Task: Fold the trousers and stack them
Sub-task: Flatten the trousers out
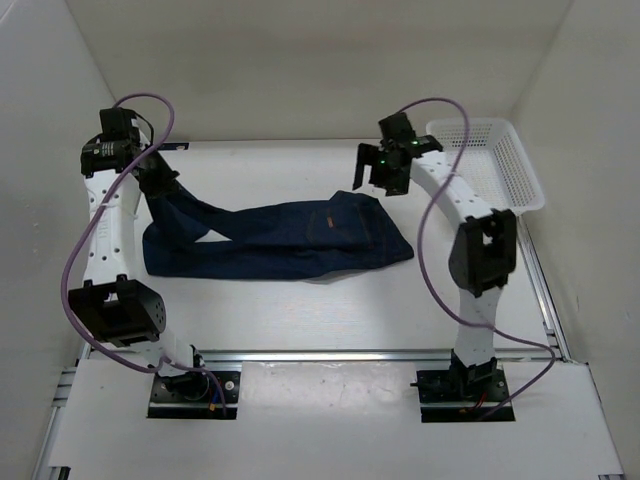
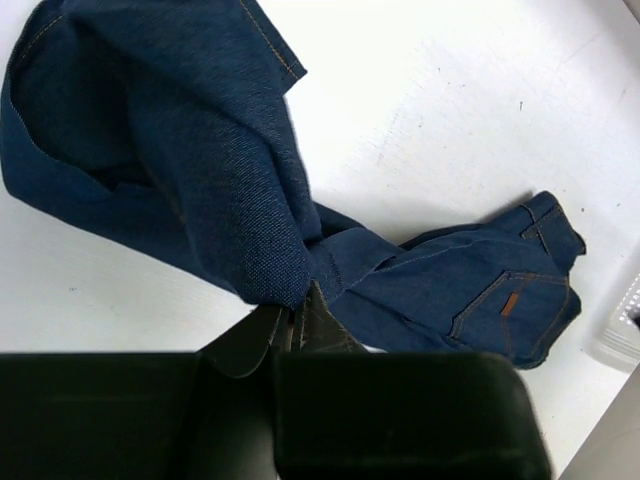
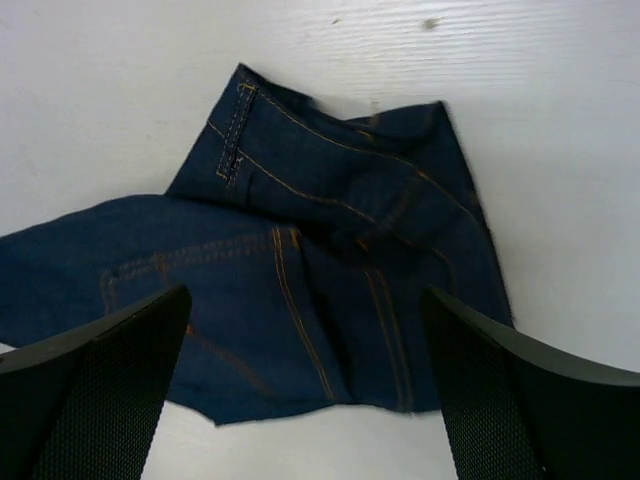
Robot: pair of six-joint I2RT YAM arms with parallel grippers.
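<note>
The trousers [image 1: 290, 235] lie across the middle of the top view, waist end right of centre, legs running left and rising at the upper left, where the left tool [image 1: 163, 188] pinches them. In its own wrist view that tool is closed on a bunch of denim, and the cloth hangs from it in a loose, twisted fold. The right tool [image 1: 384, 178] hangs over the waistband with its jaws spread wide, holding nothing; it looks clear of the cloth, though I cannot be sure.

I'd say the step in hand is bringing the right tool down to grip the waist end while the left holds up the legs, to lift and straighten the trousers. To do it well, the lifted cloth wants to stay held until the waist is gripped too, then go up high enough not to drag on the table, and land with the legs straight out from the waistband. The twist looks likely to leave a rumpled fold unless smoothed out. The open tool needs a firm grip on the waist so the pair does not slide.

White walls [image 1: 300, 70] close in the back and both sides. The table [image 1: 300, 310] is white and smooth, so denim may slip on it. A white mesh basket [image 1: 525, 175] sits at the upper right beside the right arm, apart from the trousers, and a metal rail [image 1: 350, 354] crosses the lower frame
</note>
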